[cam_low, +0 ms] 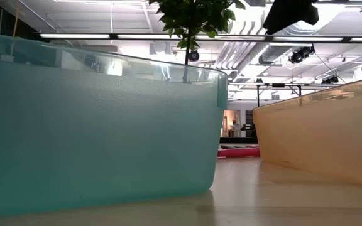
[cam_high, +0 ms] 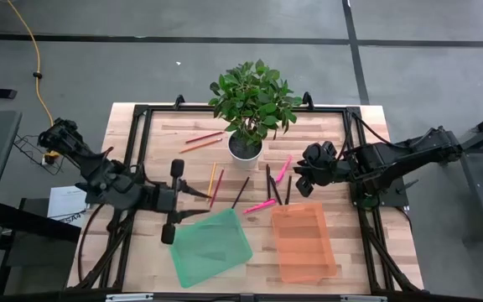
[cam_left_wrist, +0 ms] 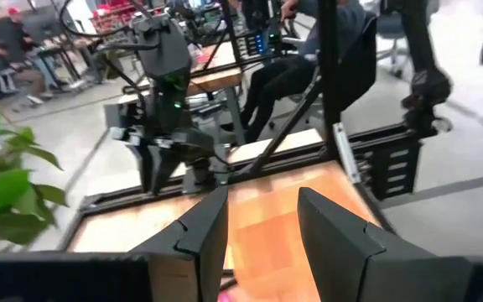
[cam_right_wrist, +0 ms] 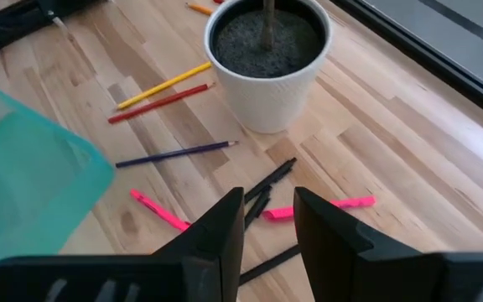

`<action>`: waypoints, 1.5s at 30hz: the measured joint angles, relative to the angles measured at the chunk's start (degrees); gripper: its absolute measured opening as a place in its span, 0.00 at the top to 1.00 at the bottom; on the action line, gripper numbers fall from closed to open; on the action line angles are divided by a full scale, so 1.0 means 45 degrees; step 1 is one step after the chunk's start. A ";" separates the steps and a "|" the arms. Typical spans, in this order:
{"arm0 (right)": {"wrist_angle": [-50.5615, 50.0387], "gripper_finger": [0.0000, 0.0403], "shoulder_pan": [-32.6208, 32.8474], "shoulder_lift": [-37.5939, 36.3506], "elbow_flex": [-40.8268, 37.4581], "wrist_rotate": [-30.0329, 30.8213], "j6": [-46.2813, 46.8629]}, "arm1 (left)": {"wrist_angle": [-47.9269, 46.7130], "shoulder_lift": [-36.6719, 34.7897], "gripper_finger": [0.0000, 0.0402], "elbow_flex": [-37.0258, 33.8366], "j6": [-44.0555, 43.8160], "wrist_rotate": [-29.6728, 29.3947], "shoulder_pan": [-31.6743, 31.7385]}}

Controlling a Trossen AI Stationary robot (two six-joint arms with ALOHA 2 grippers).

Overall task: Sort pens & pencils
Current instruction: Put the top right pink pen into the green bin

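Pale wooden table (cam_right_wrist: 409, 159), frosted translucent plastic green bin (cam_low: 93, 125) and orange bin (cam_low: 325, 138), glossy white pot (cam_right_wrist: 268, 92).

I can read no text, label, brand or number anywhere around my claws. Nothing near them, on the table or beyond it, carries legible writing.

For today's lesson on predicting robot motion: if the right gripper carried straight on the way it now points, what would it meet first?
Most likely the black pens lying on the table just ahead of the right gripper, whose jaws stand apart. A pink pen lies right beside them, so depth leaves some doubt; the white plant pot stands farther on.
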 joint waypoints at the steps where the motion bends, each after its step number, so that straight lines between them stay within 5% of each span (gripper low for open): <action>1: -0.0065 0.76 -0.0004 0.0000 0.0000 0.0005 -0.0033 | -0.0014 0.0000 0.67 0.0000 0.0099 0.0000 0.0114; 17: -0.1596 0.76 -0.1749 0.0143 0.0010 -0.1513 -0.1458 | -0.6338 0.0000 0.67 0.0000 -0.3993 0.0918 0.3575; 29: -0.3418 0.76 -0.3788 0.1328 0.0007 -0.2079 -0.2659 | -0.5701 0.0000 0.67 0.0000 -0.3826 0.0741 0.5343; 35: -0.0988 0.76 -0.4311 0.0731 -0.2348 -0.3805 -0.3735 | -0.5494 0.0000 0.67 0.0000 -0.3498 0.0660 0.5810; 45: 0.1219 0.76 -0.4536 -0.0390 -0.4592 -0.5095 -0.0839 | -0.5533 -0.0005 0.67 0.0000 -0.3653 0.0200 0.5791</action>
